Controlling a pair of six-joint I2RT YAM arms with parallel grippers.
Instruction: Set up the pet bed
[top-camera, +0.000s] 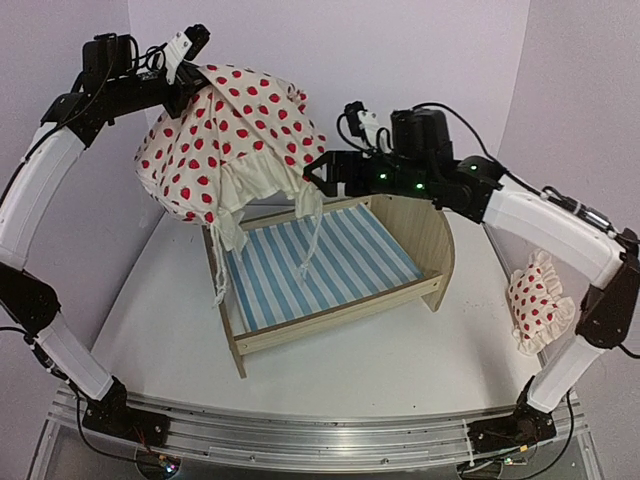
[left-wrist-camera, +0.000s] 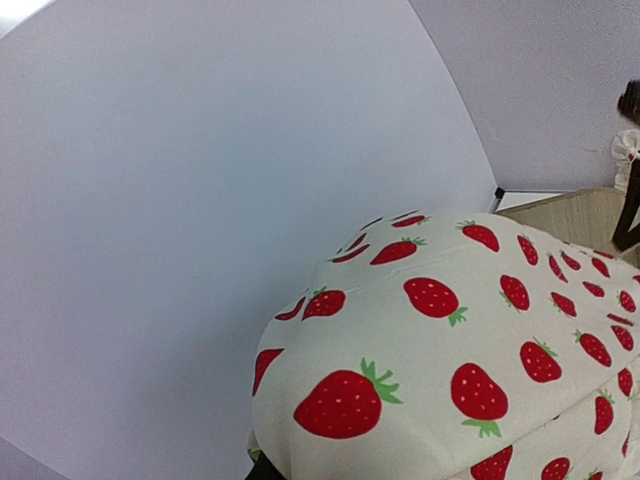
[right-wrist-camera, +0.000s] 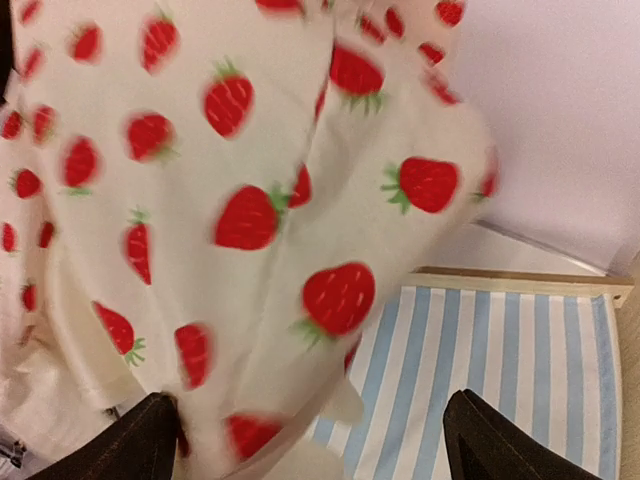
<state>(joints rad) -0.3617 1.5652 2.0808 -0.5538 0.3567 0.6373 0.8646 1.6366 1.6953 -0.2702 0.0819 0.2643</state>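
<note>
The pet bed, a light-wood frame with a blue-and-white striped mattress, stands mid-table with its headboard at the right. My left gripper is high at the upper left, shut on the cream strawberry-print duvet. The duvet hangs over the bed's left half and fills the lower right of the left wrist view, hiding my fingers there. My right gripper is open at the duvet's right edge, above the bed. In the right wrist view the duvet hangs between my spread fingers.
The small strawberry-print ruffled pillow lies at the table's right edge beside the right arm. Lilac walls close in the back and both sides. The duvet's ties dangle down to the bed's footboard.
</note>
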